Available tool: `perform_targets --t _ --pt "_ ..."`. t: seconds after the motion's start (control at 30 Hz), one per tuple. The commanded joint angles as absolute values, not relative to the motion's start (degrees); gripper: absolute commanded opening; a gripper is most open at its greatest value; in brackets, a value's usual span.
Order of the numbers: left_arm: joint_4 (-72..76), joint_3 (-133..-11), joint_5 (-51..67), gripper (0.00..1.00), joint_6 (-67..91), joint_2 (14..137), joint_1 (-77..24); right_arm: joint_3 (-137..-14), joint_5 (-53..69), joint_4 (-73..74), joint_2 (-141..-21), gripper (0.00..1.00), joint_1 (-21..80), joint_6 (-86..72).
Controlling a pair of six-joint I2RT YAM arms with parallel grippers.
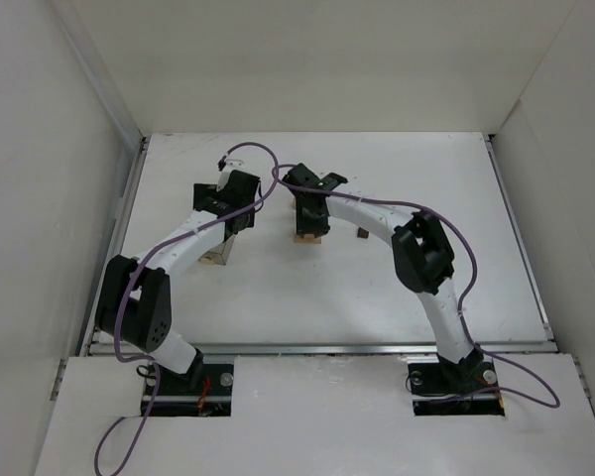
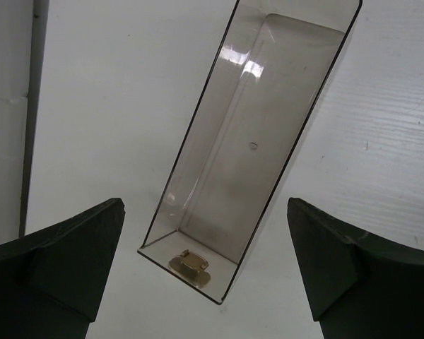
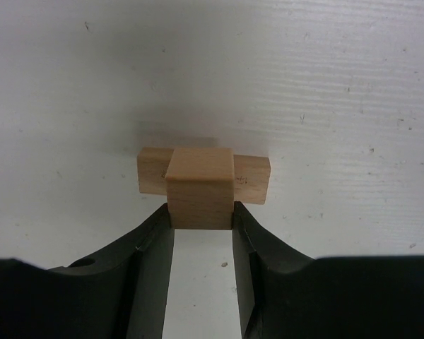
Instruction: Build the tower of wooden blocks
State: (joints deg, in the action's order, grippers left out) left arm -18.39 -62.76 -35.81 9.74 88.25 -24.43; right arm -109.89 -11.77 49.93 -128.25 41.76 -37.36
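My right gripper [image 3: 201,219] is shut on a pale tan wooden block [image 3: 199,187], its fingertips pressing the block's two sides. The block sits crosswise over a pale tan oblong block [image 3: 253,178] that lies flat on the white table. I cannot tell whether the two touch. In the top view the right gripper [image 1: 308,220] is at the table's middle back, with the tan blocks [image 1: 307,238] under it. A small dark brown cube [image 1: 362,234] lies just to their right. My left gripper [image 2: 205,212] is open and empty, its jaws wide apart.
A clear rectangular plastic box [image 2: 254,134] with a small brass clasp [image 2: 189,266] lies on the table in front of the left gripper; it also shows in the top view [image 1: 216,256]. White walls [image 1: 59,149] enclose the table on the left, back and right.
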Motion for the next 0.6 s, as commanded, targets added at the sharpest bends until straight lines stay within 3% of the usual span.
perform_targets --t 0.0,0.57 --pt "-17.3 -64.4 -36.6 1.0 10.2 86.5 -24.7 -112.7 -11.7 51.9 -128.3 0.0 42.4 -38.7" --pt "-16.8 -63.9 -35.5 1.0 9.1 86.5 -24.7 -114.9 -10.5 53.0 -131.0 0.0 42.4 -39.3"
